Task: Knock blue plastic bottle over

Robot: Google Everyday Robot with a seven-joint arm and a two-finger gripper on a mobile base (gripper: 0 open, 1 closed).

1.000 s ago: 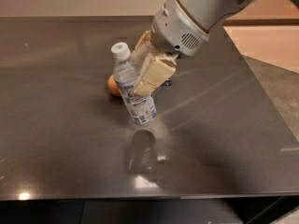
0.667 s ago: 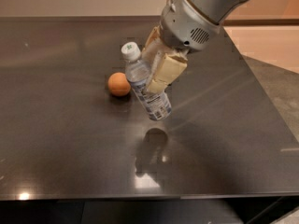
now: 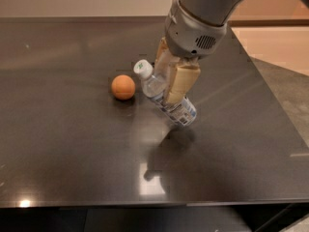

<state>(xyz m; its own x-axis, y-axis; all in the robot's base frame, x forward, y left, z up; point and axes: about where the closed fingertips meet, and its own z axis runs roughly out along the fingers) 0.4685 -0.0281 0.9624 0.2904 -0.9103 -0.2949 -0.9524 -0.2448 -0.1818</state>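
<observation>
The blue plastic bottle, clear with a white cap and a pale blue label, leans steeply with its cap toward the upper left and its base above the dark table. My gripper reaches down from the upper right. Its tan fingers stand on both sides of the bottle's middle and hold it tilted. An orange ball lies just left of the cap, not touching it.
The table's right edge runs diagonally close to the right of the bottle, with floor beyond. The front edge lies below. The arm's grey wrist housing hangs above the bottle.
The gripper has moved right with the bottle between its fingers. The bottle has tipped from near upright to a steep lean, cap to the left, toward the orange ball.
</observation>
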